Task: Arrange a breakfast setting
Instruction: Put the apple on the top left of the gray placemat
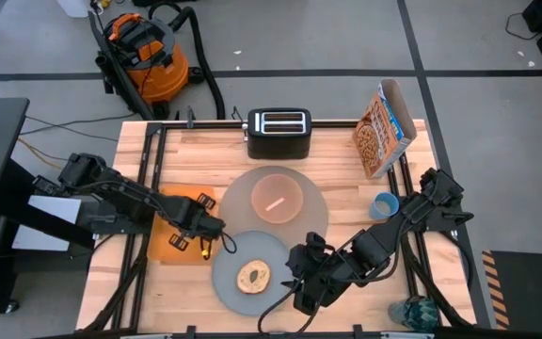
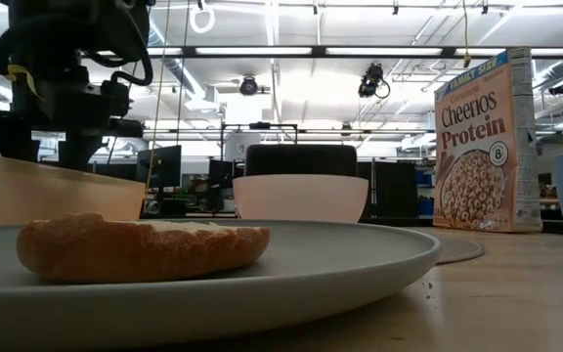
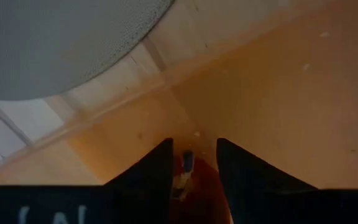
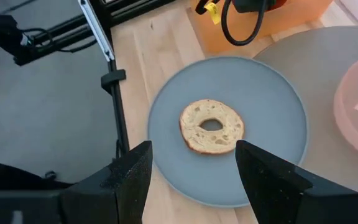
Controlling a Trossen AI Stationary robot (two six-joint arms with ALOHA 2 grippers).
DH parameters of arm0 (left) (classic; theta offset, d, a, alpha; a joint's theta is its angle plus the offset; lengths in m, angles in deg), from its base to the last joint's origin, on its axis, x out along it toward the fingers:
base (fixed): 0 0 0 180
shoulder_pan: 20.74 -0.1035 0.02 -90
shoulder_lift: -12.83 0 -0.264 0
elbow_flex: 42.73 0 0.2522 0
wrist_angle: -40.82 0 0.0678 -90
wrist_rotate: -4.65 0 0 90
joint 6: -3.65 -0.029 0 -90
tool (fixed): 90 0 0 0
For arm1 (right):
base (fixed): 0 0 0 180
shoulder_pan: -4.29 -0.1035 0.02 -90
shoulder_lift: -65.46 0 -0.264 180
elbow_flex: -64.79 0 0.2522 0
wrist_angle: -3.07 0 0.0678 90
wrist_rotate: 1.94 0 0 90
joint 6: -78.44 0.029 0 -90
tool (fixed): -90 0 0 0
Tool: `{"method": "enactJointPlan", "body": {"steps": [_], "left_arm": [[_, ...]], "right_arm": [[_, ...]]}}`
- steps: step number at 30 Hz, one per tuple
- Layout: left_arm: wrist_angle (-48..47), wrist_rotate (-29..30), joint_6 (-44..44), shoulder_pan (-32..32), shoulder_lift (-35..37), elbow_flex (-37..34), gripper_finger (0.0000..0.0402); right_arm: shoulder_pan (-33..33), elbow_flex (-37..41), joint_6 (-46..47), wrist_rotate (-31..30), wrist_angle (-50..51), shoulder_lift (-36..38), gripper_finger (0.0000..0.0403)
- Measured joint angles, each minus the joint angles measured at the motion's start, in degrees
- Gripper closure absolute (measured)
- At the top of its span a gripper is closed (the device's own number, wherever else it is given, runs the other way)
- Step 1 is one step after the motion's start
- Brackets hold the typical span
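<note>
Pale wood table (image 1: 346,160); matt plate (image 4: 278,112); rough toasted bread (image 4: 212,126)

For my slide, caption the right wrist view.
Open right gripper above toasted bread on the plate.

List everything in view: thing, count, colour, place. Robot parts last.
placemat: 1, grey, table centre
bowl: 1, pale pink, on the placemat
plate: 1, grey-blue, front of the table, overlapping the placemat's edge
bread: 1, toasted, ring-shaped, on the plate
tray: 1, orange, left of the plate
cup: 1, blue, right of the placemat
toaster: 1, black, back edge
cereal box: 1, back right
vacuum: 1, orange and black, floor behind the table
left gripper: over the tray
right gripper: open, at the plate's right edge
</note>
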Motion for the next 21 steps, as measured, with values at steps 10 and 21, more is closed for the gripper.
{"method": "enactJointPlan", "body": {"steps": [10, 21], "left_arm": [[4.1, 0.0, -0.5, -3.0, -0.1, -2.2, 0.0273], [0.5, 0.0, -0.5, -3.0, -0.1, -2.5, 0.0279]], "right_arm": [[-0.6, 0.0, 3.2, 0.3, -0.1, 0.0, 0.0165], [-0.9, 0.0, 1.6, 1.7, 0.0, 0.0, 0.0165]]}}
